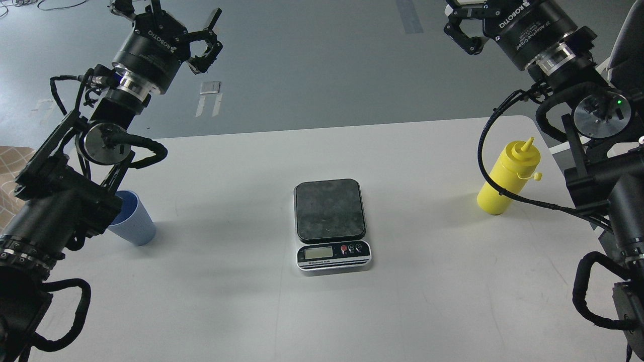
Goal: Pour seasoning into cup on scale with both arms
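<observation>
The left gripper [188, 37] hangs at the upper left of the frame, fingers [214, 19] spread apart and holding nothing. The right gripper [465, 25] sits at the upper right, partly cut by the frame edge; its fingers [465, 42] look apart and hold nothing as well, though only part of them shows.

Below the left fingers, at the left middle, the cup [133, 221] stands upright on the tabletop [402, 301], mouth up, half hidden behind the left arm. Below the right fingers, at the right middle, the bottle [508, 176] stands upright with its nozzle up and its cap hanging at its side; a cable of the right arm crosses in front of it. Its long axis is vertical.

The scale [330, 221] lies in the frame's centre, platform bare, well apart from both things.

The cup is nearer the left arm and the bottle nearer the right. I judge nothing is begun: the cup must first go onto the scale.
</observation>
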